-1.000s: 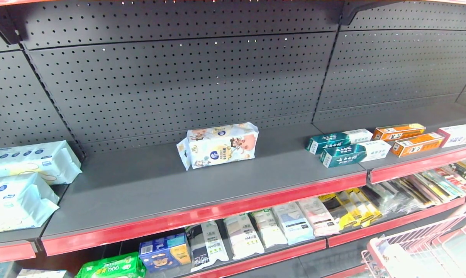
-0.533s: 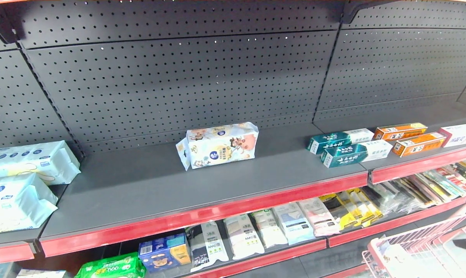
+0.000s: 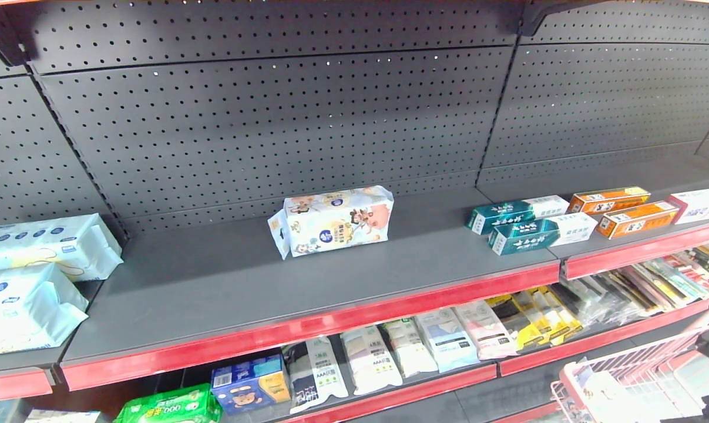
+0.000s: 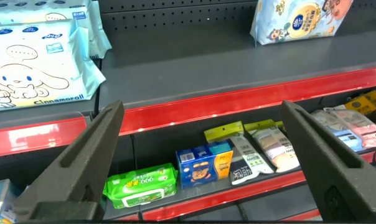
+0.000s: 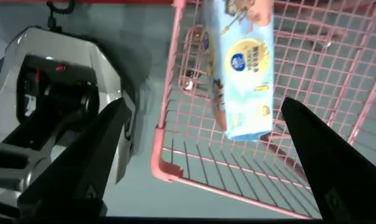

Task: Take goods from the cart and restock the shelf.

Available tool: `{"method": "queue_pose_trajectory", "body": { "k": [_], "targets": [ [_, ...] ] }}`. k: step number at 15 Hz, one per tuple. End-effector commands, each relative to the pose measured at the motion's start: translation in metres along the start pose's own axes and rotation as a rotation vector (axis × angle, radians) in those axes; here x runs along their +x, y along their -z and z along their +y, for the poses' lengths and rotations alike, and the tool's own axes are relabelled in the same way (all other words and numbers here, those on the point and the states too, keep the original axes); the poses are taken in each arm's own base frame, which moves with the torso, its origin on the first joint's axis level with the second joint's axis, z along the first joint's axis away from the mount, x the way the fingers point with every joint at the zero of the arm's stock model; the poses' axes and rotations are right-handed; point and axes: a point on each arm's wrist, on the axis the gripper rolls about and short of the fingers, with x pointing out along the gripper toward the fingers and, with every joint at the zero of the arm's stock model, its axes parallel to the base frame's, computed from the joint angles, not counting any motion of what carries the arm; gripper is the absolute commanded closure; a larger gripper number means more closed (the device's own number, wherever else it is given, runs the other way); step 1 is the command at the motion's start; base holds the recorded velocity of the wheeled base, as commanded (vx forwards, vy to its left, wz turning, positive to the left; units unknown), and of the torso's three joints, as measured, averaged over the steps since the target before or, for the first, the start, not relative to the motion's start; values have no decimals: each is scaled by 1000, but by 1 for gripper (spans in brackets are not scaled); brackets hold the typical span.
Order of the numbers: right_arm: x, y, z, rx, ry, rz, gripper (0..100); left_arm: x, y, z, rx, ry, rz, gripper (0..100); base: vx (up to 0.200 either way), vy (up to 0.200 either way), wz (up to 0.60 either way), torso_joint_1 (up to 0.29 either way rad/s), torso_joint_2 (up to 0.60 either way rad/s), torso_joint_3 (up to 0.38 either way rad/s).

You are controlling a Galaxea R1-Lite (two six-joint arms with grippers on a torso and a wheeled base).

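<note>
Wide open and empty, the right gripper (image 5: 203, 177) hangs over the cart's (image 5: 165, 167) tissue pack (image 5: 247, 68), likely soft and light, best pinched mid-body.

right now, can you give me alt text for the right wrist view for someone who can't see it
The open right gripper hangs above a pink wire cart, its two dark fingers spread to either side of a pale blue tissue pack lying in the cart. Grey floor shows beside the cart.

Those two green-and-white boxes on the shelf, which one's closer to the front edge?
The front teal box, the one farther right; the rear teal box lies behind it, toward the pegboard.
</note>
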Motion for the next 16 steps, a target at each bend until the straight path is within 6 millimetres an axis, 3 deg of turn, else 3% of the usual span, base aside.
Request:
{"method": "queue_pose_trajectory", "body": {
  "k": [1,5,7,9,11,16],
  "targets": [
    [5,12,10,13,-38,49,0,0,0,0,0,0,-1,0,0,0,0,0,0,0],
    [10,33,6,14,-20,91,0,0,0,0,0,0,-1,0,0,0,0,0,0,0],
    [12,49,-20,-8,17,113,0,0,0,0,0,0,1,0,0,0,0,0,0,0],
    [15,50,-22,-55,8,117,0,0,0,0,0,0,1,0,0,0,0,0,0,0],
    [19,52,-22,-75,-5,142,0,0,0,0,0,0,1,0,0,0,-600,0,2,9],
    [22,54,-24,-144,-10,164,0,0,0,0,0,0,1,0,0,0,0,0,0,0]
  ]
}}
